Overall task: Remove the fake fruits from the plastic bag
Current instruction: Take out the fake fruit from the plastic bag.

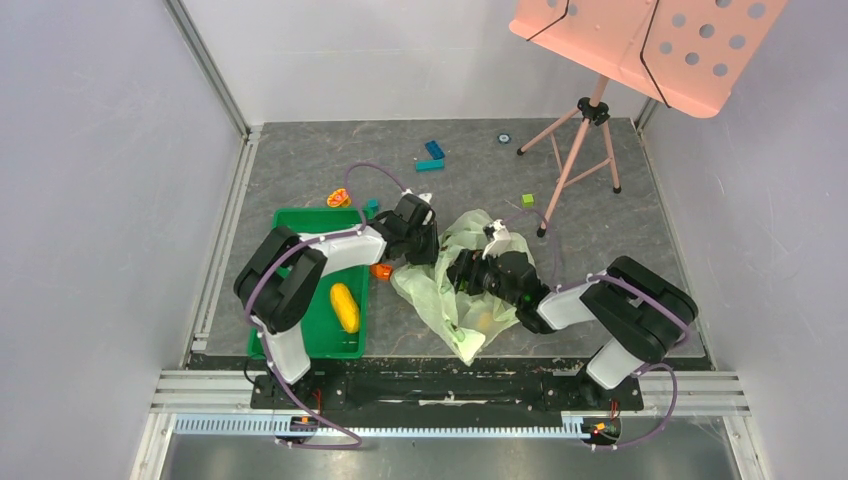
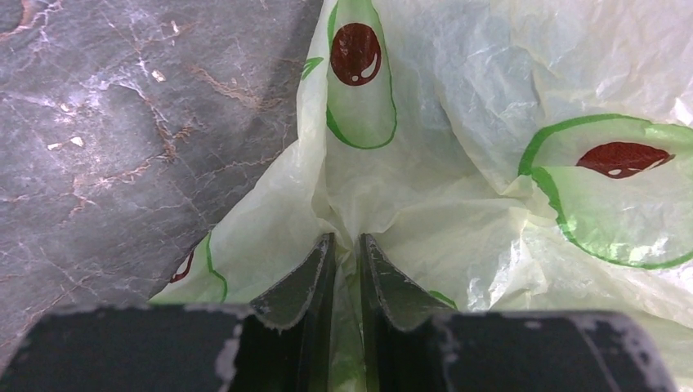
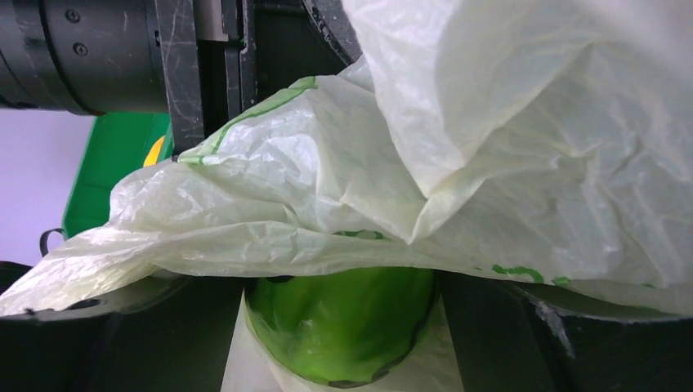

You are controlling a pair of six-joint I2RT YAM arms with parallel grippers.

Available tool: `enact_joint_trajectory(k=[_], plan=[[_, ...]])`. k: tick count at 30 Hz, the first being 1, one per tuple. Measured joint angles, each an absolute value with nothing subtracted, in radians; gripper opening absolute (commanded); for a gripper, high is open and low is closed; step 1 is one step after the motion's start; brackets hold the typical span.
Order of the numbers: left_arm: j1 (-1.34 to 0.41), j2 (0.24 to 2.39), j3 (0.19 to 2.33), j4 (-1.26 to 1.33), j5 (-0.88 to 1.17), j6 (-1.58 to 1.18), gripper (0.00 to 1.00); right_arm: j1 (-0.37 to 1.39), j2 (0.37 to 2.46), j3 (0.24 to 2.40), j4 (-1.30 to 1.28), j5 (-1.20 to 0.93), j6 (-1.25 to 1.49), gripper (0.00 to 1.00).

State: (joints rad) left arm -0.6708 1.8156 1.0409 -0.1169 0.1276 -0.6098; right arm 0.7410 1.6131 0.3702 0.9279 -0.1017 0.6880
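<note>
The pale green plastic bag (image 1: 450, 300) lies crumpled between the two arms. My left gripper (image 1: 425, 248) is at its left edge. In the left wrist view this gripper (image 2: 347, 238) is shut on a bunched fold of the bag (image 2: 458, 163). My right gripper (image 1: 468, 272) is pushed into the bag from the right. In the right wrist view a light green fruit (image 3: 343, 327) fills the gap between the wide-set fingers of the right gripper (image 3: 343, 286). Bag film (image 3: 490, 163) drapes over the fingertips. A yellow fruit (image 1: 344, 306) lies in the green tray (image 1: 300, 222).
A small orange thing (image 1: 381, 271) sits between tray and bag. A flat orange piece (image 1: 339, 198) lies behind the tray. Loose blocks (image 1: 432, 155) lie at the back. A pink music stand (image 1: 640, 40) on a tripod (image 1: 590, 110) stands back right. White walls close three sides.
</note>
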Motion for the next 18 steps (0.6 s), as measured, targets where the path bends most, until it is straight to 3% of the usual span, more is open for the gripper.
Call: enact_joint_trajectory(k=[9,18], plan=[[-0.670,1.754,1.018,-0.131,0.102,-0.610,0.39,0.741,1.396,0.282,0.852,-0.055,0.645,0.67],[-0.662,1.687,0.999,-0.134,0.069,-0.610,0.40,0.741,1.056,0.249,0.608,0.043,0.567,0.67]])
